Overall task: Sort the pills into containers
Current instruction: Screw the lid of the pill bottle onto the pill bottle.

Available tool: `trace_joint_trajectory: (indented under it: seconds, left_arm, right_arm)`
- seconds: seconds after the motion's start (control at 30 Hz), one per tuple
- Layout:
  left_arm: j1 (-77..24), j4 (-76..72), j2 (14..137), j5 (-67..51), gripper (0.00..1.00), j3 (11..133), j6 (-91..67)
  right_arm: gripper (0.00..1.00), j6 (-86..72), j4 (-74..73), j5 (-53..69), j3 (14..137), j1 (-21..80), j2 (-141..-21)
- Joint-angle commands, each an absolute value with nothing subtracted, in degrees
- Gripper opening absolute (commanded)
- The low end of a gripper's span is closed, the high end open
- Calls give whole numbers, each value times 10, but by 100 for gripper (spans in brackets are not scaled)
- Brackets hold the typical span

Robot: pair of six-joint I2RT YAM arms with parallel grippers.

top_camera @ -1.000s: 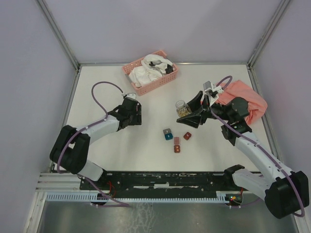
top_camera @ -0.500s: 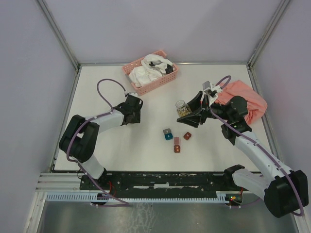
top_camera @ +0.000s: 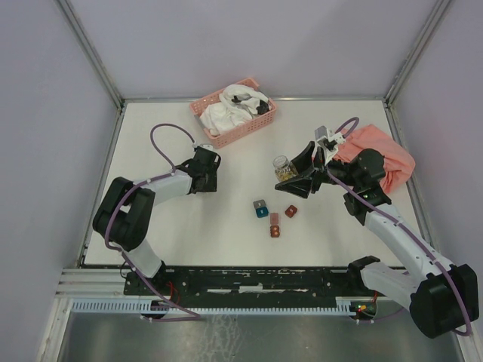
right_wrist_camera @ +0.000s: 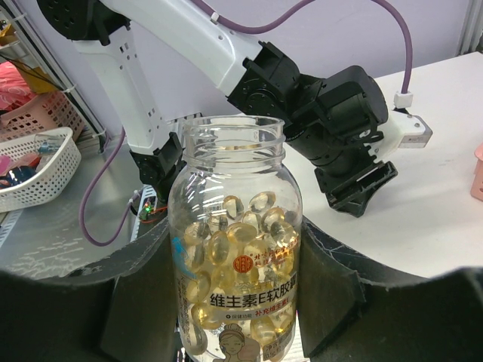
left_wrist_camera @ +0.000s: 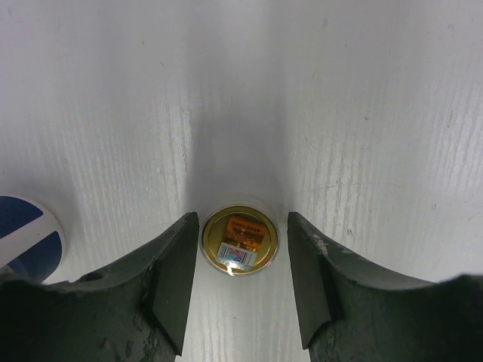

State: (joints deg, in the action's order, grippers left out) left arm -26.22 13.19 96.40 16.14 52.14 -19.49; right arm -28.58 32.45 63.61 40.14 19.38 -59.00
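Observation:
My right gripper [top_camera: 293, 175] is shut on the clear jar [top_camera: 283, 167] and holds it upright, high above the table. In the right wrist view the jar [right_wrist_camera: 235, 226] has no cap, is full of amber pills [right_wrist_camera: 226, 249], and sits between my right gripper's [right_wrist_camera: 235, 302] pads. My left gripper [top_camera: 205, 169] is open and points down at the table. In its wrist view, the jar's cap [left_wrist_camera: 238, 240] lies gold top up between my left gripper's [left_wrist_camera: 241, 253] fingertips. The grey box [top_camera: 259, 204], teal box [top_camera: 262, 213] and dark red boxes [top_camera: 290, 211] [top_camera: 275, 231] sit in front of the jar.
A pink slatted basket [top_camera: 232, 113] with white cloths stands at the back. A pink cloth [top_camera: 381, 154] lies at the right behind my right arm. A blue and white round mark [left_wrist_camera: 26, 237] shows at the left of the cap.
My left arm has raised its elbow and its gripper has shifted slightly toward the back. The right arm and jar have not moved.

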Motion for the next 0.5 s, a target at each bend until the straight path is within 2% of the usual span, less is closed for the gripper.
trace_joint_trajectory:
  seconds: [0.0,0.47]
  left_arm:
    - [-262,122,955,158,57,528,-182]
    - [-261,132,962,161,54,528,-185]
  right_arm:
    - [2,-281,348,644,417,190,-588]
    - [2,-283,349,644,417,190,-587]
